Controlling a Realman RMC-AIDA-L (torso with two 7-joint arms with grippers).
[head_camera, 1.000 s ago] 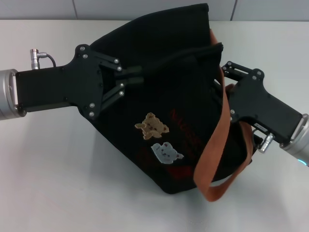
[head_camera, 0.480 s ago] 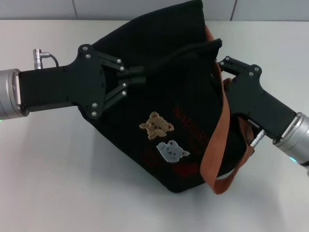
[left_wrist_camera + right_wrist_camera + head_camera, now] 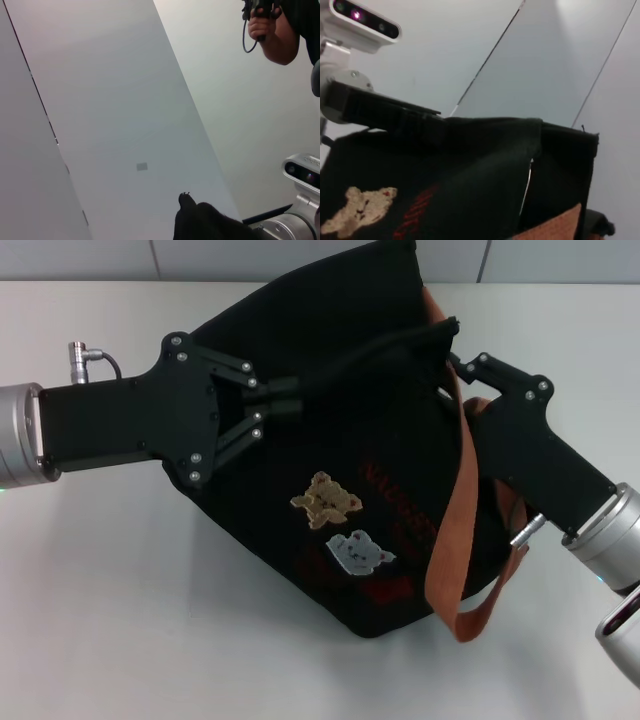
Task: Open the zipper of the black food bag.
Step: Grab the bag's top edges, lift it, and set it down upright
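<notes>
Head view: black food bag [image 3: 350, 470] lies mid-tabletop. Left gripper [image 3: 283, 400] pinches its top fabric narrowly; right gripper [image 3: 452, 365] sits at the zipper [image 3: 385, 347] end, fingers hidden. Right wrist view: bag and left gripper. Judged mid-pull; next, draw the slider along.

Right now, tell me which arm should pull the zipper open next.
Probably the right. The right tool sits at the end of the zipper on the black food bag, though the slider is not visible. The left tool is clamped on the bag's top edge, bracing it.
</notes>
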